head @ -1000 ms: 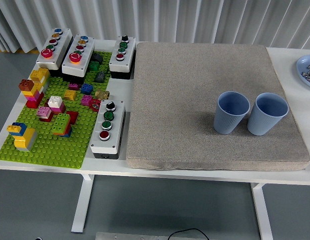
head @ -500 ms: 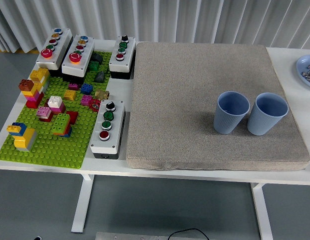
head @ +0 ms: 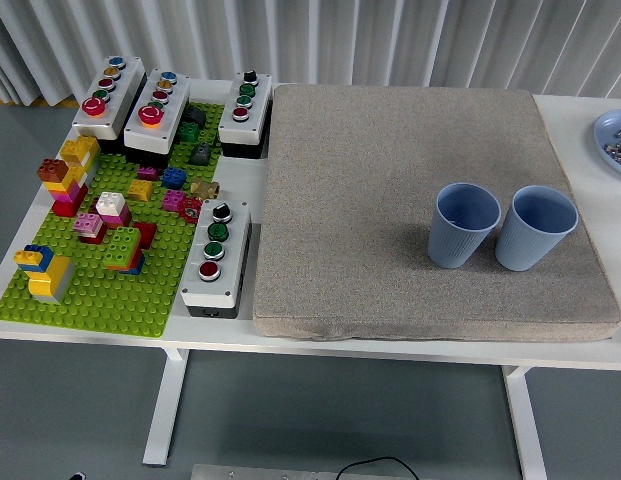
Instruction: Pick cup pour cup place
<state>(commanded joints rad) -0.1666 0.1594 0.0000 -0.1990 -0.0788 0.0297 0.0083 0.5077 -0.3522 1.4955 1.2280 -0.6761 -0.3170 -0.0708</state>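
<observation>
Two light blue ribbed cups stand upright side by side on the grey mat (head: 390, 170), near its front right part. The left cup (head: 464, 225) and the right cup (head: 534, 228) almost touch each other. I cannot see anything inside either cup. Neither of my hands nor any arm shows in the head view.
A green brick baseplate (head: 90, 290) with several coloured bricks lies at the left. Several button boxes stand around it, one (head: 215, 258) just left of the mat. A blue plate (head: 616, 140) with small items sits at the right edge.
</observation>
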